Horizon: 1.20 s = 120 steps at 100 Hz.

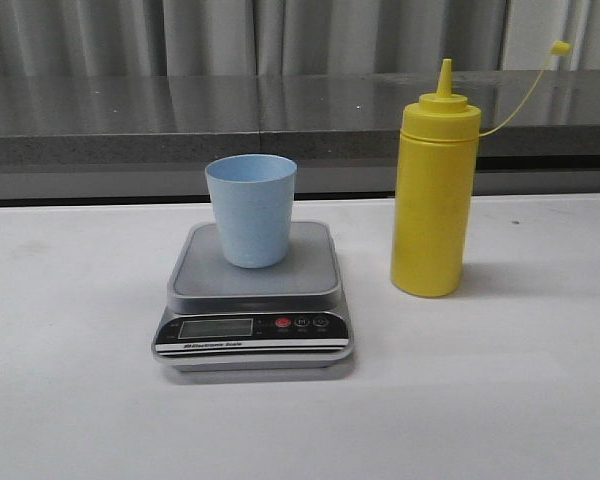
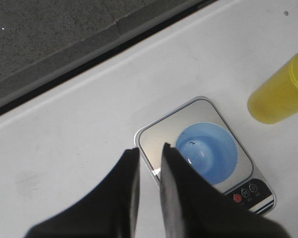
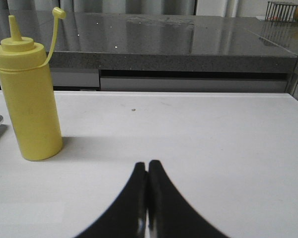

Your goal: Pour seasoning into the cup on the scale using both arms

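— Where is the seasoning?

— The yellow seasoning bottle (image 1: 435, 195) stands upright on the white table (image 1: 70, 400), just beside the scale (image 1: 255, 300) on its right and apart from it. Its nozzle is bare, and the cap (image 1: 561, 47) hangs off to the side on its thin strap.

— And the cup?

— The pale blue cup (image 1: 251, 210) sits upright on the scale's platform, toward the back, away from the black panel with the red button (image 1: 282, 322). From above I see nothing in it but a glint on the bottom.

— Your hands?

— Neither touches anything. My left gripper (image 2: 149, 163) hangs above the scale, over its edge beside the cup, fingers nearly together with a narrow slit between them, holding nothing. My right gripper (image 3: 148, 171) is low over the table, on the far side of the bottle from the scale, fingers pressed together and empty.

— What lies behind the scale?

— A dark grey counter (image 1: 130, 115), with curtains (image 1: 280, 35) behind it.
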{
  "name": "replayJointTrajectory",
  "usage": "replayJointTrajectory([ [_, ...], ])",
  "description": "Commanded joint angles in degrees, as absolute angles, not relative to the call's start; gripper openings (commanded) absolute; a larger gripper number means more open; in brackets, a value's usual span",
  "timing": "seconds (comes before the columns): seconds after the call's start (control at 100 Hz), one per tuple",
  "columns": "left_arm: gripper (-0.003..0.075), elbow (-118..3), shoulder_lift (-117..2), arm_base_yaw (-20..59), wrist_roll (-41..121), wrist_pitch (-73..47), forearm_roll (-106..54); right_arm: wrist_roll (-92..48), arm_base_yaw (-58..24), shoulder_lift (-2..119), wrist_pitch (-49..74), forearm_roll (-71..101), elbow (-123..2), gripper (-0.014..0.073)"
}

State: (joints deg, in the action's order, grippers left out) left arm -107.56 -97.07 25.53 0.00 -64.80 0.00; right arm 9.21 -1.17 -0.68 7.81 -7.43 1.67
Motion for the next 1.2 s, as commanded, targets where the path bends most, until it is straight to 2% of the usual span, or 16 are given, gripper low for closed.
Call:
replayJointTrajectory([
  [0.0,0.0025,-109.1,-92.4,25.3,-0.8,-62.7,0.3,9.1,-0.8,-1.5,3.6,-7.7,1.6,-0.0067],
  [0.25,0.001,-102.7,-86.5,25.3,-2.4,-61.3,1.6,9.1,-0.8,-1.5,3.6,-7.7,1.6,-0.0067],
  [0.55,0.001,-86.7,-75.7,25.3,-3.8,-53.5,2.0,9.1,-0.8,-1.5,2.0,-7.7,1.6,-0.0067],
  [1.19,0.001,-51.0,-42.2,25.3,-11.7,-37.9,6.6,9.1,-0.8,-1.5,3.1,-7.9,1.6,-0.0067],
])
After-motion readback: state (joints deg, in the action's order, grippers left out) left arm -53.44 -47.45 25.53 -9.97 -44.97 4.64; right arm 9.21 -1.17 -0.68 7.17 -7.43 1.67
